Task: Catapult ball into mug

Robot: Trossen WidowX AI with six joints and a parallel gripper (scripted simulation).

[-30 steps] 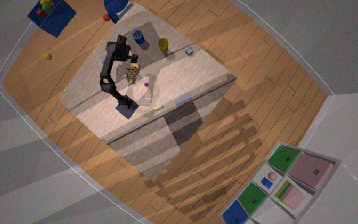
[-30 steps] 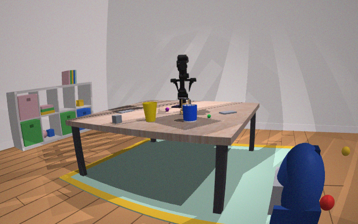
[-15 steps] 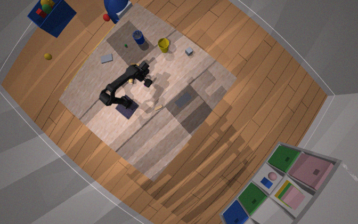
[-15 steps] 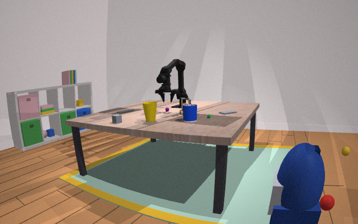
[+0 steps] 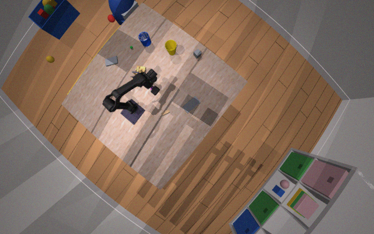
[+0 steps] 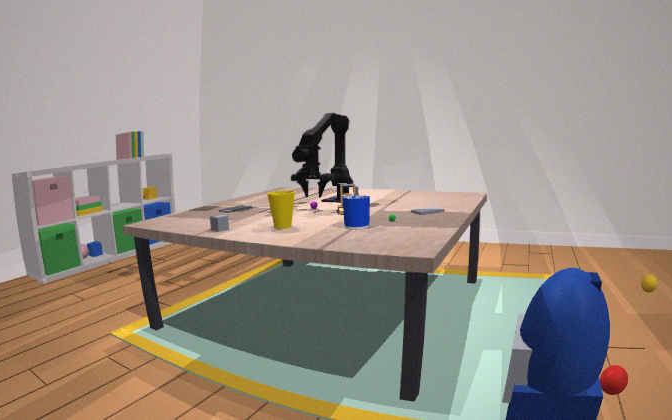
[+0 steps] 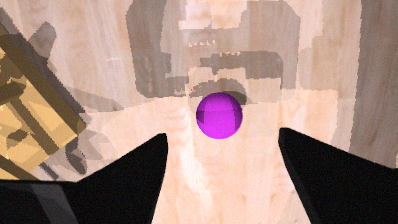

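A magenta ball (image 5: 151,88) (image 6: 313,205) (image 7: 219,115) lies on the table. My gripper (image 6: 313,196) (image 7: 222,138) is open and empty, pointing down above the ball. In the wrist view the ball shows between and slightly beyond the two fingertips. The wooden, yellowish catapult (image 5: 141,69) (image 7: 30,120) stands beside the gripper, at the left of the wrist view; the arm partly covers it in the top view, and the mug partly hides it in the exterior view. The blue mug (image 5: 144,39) (image 6: 356,211) stands upright on the table, away from the arm's base.
A yellow cup (image 5: 171,48) (image 6: 281,209) stands near the mug. A small green ball (image 5: 131,47) (image 6: 392,218), a grey block (image 5: 197,53) (image 6: 219,223), a grey slab (image 5: 111,61) (image 6: 427,210), another slab (image 5: 191,104) and a small wooden piece (image 5: 166,112) lie on the table.
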